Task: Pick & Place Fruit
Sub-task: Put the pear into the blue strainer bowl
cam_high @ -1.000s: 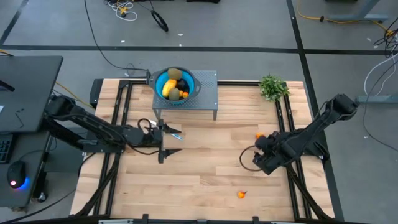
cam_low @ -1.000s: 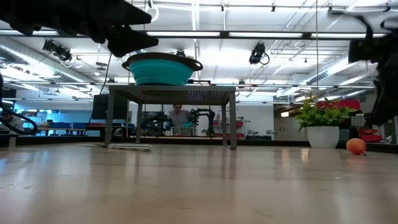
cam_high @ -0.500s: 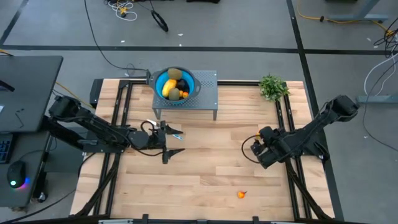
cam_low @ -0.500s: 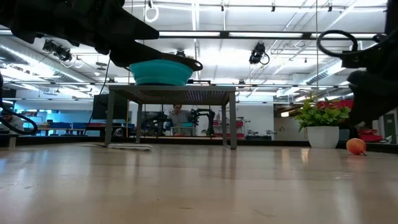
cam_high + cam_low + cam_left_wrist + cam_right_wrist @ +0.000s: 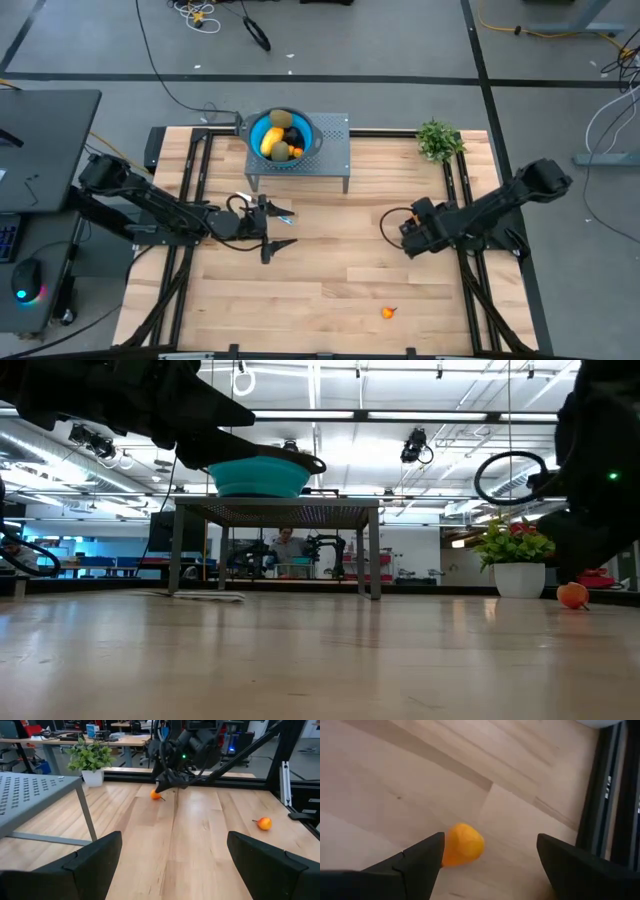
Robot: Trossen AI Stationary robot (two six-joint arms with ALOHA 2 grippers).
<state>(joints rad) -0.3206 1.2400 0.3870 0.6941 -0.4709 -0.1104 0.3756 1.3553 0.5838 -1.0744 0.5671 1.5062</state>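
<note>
A blue bowl (image 5: pixel 280 135) holding a yellow oblong, olive-brown ovals and orange pieces sits on a grey perforated stand (image 5: pixel 335 140) at the far edge. One small orange piece (image 5: pixel 463 845) lies on the table under my right gripper (image 5: pixel 490 870), which is open, with one finger close beside the piece. In the left wrist view that piece (image 5: pixel 156 794) sits just below the right gripper (image 5: pixel 170 777). In the high view the gripper (image 5: pixel 412 228) hides most of it. A second orange piece (image 5: pixel 388 312) lies near the near edge. My left gripper (image 5: pixel 275 228) hovers open in front of the stand. My right gripper comes at the orange piece (image 5: pixel 463 845) from above, slanting, with fingers open. One finger (image 5: pixel 417 862) shows right against the piece, which rests on the table. I cannot tell whether the finger touches it.
A green potted plant (image 5: pixel 438 140) stands at the far right corner. A blue-handled knife (image 5: pixel 281 212) lies by the left gripper, in front of the stand. Black frame rails (image 5: pixel 455 200) run along both table sides. Bare wood spreads across the middle and the near half.
My right gripper has moved toward the far edge and a little left, coming over the orange piece, which the high view showed a second ago and now shows only in small part. My left gripper has stayed nearly in place. Neither orange piece has moved.
</note>
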